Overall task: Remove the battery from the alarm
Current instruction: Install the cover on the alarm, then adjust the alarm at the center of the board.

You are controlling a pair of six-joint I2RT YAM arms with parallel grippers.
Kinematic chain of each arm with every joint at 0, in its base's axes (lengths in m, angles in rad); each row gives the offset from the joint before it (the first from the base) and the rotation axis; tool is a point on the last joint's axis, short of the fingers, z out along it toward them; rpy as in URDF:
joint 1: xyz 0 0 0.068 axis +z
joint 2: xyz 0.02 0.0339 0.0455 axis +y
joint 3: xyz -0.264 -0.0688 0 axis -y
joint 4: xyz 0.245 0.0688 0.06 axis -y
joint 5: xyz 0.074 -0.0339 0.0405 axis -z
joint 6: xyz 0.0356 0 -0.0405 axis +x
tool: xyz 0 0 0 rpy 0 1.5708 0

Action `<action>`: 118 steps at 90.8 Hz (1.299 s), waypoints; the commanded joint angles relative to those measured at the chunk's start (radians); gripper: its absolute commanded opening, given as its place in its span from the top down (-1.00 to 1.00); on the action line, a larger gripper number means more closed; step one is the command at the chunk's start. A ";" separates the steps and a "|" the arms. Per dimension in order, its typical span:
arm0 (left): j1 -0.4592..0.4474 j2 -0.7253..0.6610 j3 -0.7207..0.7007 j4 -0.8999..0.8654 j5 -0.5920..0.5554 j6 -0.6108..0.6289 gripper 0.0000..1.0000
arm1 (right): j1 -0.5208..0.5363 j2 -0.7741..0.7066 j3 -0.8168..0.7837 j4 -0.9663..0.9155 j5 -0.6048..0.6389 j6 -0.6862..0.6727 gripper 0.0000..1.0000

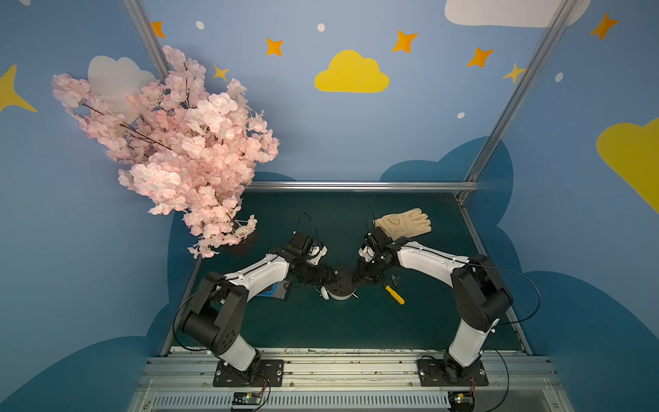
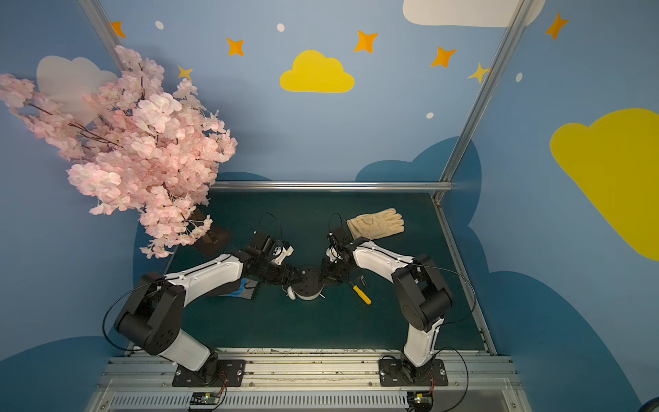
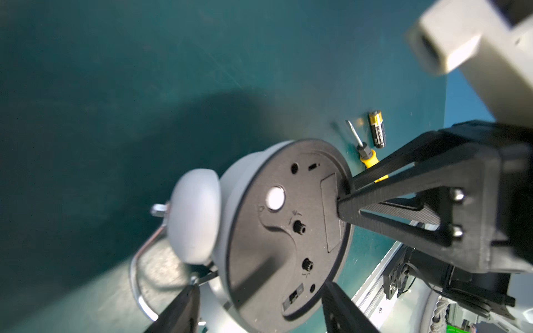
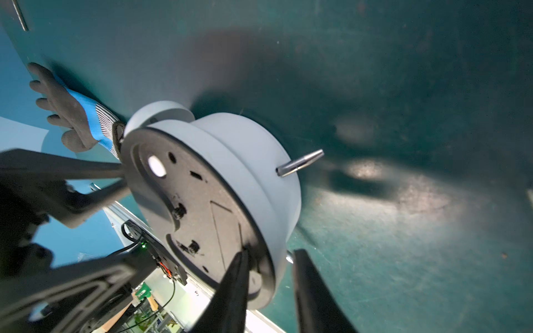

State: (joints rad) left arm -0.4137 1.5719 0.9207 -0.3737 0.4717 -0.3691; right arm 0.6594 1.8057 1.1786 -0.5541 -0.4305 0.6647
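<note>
At the right gripper [image 4: 271,256]: partly spread, straddling the rim of the alarm [image 4: 219,184] beside the flush hatch [image 4: 227,227]; impossible to tell whether pinching. At the left gripper [image 3: 261,287]: spread wide, clasping the alarm's body, dark back up. Farther out, on the mat [image 3: 115,86]: the battery [image 3: 377,129], already out, just beside the screwdriver [image 3: 367,157]. Seemingly at the turning step; next calls for rotating the alarm face up, without letting go.

No legible text anywhere; only pale lettering along the dark battery [image 3: 378,133], too blurred for reading.
</note>
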 commanded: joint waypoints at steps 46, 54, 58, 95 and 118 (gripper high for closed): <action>0.159 0.109 -0.080 0.084 0.067 -0.009 0.28 | -0.042 -0.295 0.058 -0.048 -0.011 -0.230 -0.14; 0.162 0.176 -0.079 0.094 0.092 -0.001 0.33 | -0.037 -0.328 0.022 -0.023 -0.024 -0.227 -0.15; 0.160 0.197 -0.092 0.132 0.122 -0.012 0.36 | -0.034 -0.342 0.007 -0.019 -0.024 -0.234 -0.15; 0.094 -0.143 -0.095 0.105 0.144 -0.260 0.94 | 0.093 -0.436 -0.114 0.030 0.253 -0.435 -0.30; 0.039 -0.344 -0.055 0.090 0.047 -0.496 0.94 | 0.349 -0.522 -0.165 0.142 0.724 -0.622 -0.55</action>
State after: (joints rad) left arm -0.3569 1.3010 0.8360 -0.2668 0.5793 -0.7319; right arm 0.9340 1.3323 1.0332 -0.5106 0.0299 0.1539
